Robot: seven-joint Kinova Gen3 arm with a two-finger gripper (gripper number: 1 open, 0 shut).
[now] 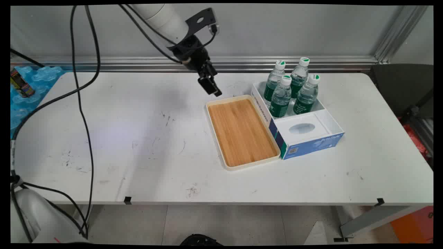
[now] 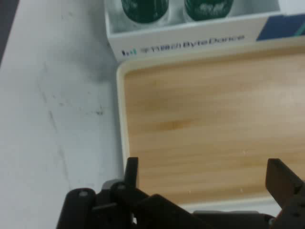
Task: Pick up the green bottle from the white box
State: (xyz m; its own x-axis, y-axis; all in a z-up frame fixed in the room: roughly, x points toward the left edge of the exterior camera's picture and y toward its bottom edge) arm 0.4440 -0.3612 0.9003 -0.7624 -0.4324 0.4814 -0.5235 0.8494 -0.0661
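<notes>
Your end effector (image 1: 209, 86) hangs empty with its fingers (image 2: 281, 179) apart above the far end of the bare wooden tray (image 1: 242, 133) – all four water bottles (image 1: 290, 90) stand in the box (image 1: 311, 138) just beside it, none moved.

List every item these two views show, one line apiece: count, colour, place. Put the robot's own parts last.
Rectangular wooden tray with cream rim: one, tan and cream, table centre-right, nothing on it.
Blue-and-white cardboard box: one, against the tray's right side.
Clear plastic water bottles with green labels: four, white caps, upright in the box's far half.
White table: one, scuffed.
Blue plastic sheet: one, past the table's far-left corner.
Dark can: one, on that sheet.
Black cables: several, hanging at left.
Black two-finger gripper: one, open, above the tray's far-left corner, holding nothing.
</notes>
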